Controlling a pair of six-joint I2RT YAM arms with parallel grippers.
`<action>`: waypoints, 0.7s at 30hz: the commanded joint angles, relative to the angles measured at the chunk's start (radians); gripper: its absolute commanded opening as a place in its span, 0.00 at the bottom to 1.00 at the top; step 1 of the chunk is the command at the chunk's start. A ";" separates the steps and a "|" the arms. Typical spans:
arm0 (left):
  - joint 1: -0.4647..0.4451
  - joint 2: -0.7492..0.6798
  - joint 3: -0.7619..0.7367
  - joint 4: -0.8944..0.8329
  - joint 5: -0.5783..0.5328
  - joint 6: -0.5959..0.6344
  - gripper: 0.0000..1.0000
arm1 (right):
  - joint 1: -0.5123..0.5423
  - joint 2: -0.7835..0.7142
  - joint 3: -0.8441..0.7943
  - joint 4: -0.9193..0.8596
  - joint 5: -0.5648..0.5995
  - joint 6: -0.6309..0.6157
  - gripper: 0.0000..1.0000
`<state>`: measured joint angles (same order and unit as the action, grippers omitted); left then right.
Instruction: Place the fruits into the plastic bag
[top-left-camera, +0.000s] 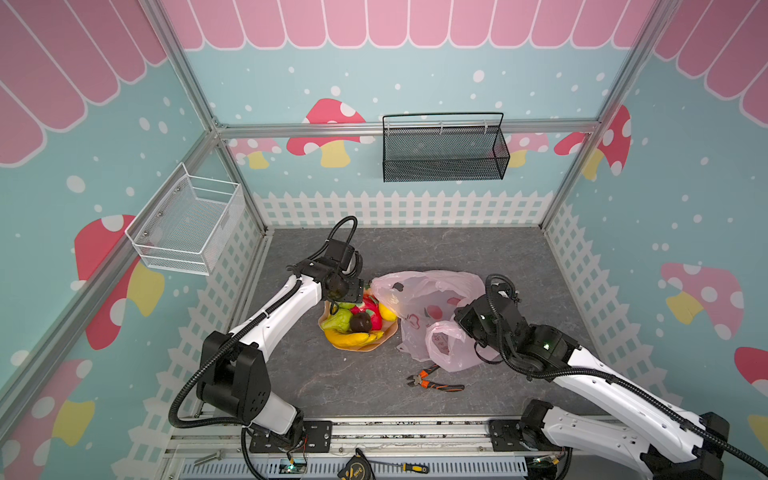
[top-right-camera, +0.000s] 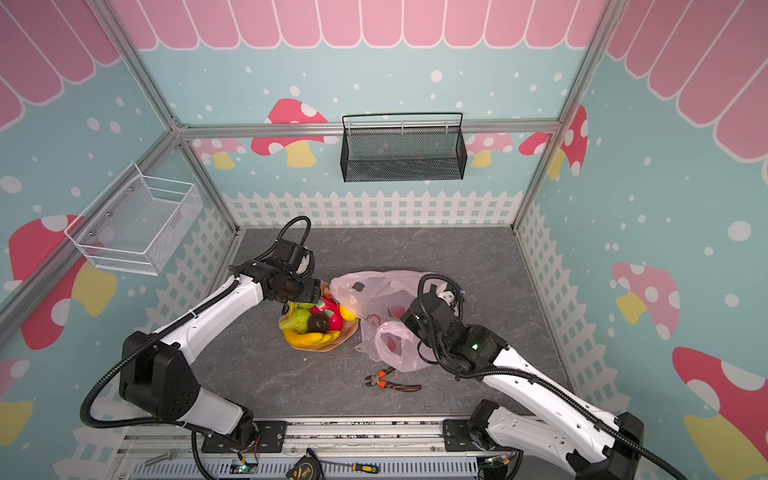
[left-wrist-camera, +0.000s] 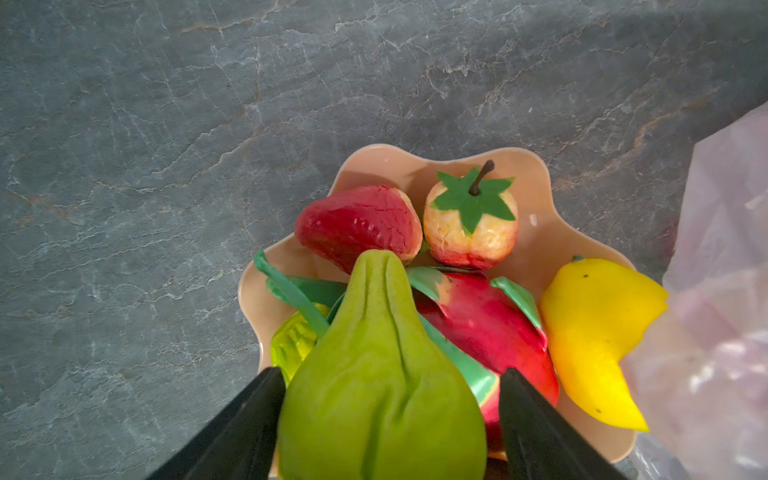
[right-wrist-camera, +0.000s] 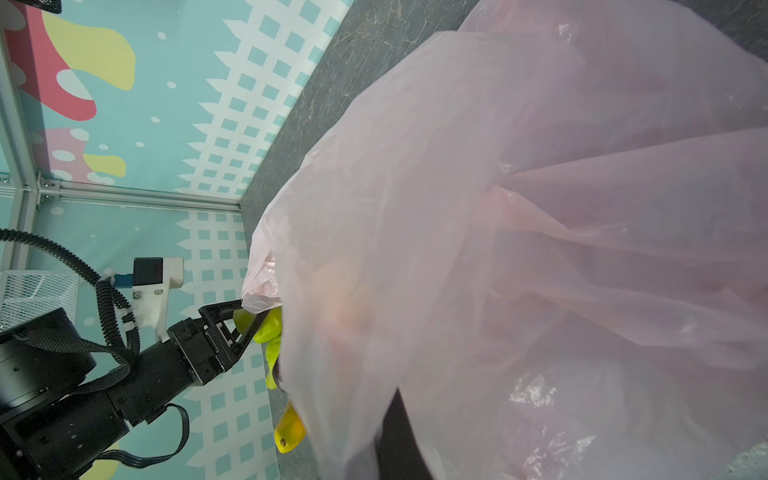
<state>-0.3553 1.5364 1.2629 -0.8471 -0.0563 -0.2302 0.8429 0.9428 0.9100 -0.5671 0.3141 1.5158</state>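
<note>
Slate table (top-left-camera: 353, 386); left tool (left-wrist-camera: 390, 370) agape astride green fruit (left-wrist-camera: 378, 316); right tool (right-wrist-camera: 395, 415) pinching bag (right-wrist-camera: 540, 208).

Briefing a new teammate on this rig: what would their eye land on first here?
The bright heap of toy fruits on a peach wavy plate mid-table, with the left gripper open astride a bumpy green fruit. Beside the plate, under the right arm, spreads the crinkly pink plastic bag.
</note>
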 joint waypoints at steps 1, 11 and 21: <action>0.006 0.005 -0.015 0.016 0.009 0.020 0.78 | -0.007 -0.008 -0.008 0.013 0.011 0.003 0.00; 0.007 -0.019 -0.033 0.022 0.016 0.015 0.63 | -0.008 -0.023 -0.021 0.016 0.007 0.009 0.00; 0.007 -0.124 -0.003 0.021 0.066 0.002 0.48 | -0.007 -0.038 -0.032 0.022 0.014 0.007 0.00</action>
<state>-0.3538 1.4639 1.2369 -0.8265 -0.0246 -0.2310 0.8429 0.9195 0.8890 -0.5522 0.3149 1.5158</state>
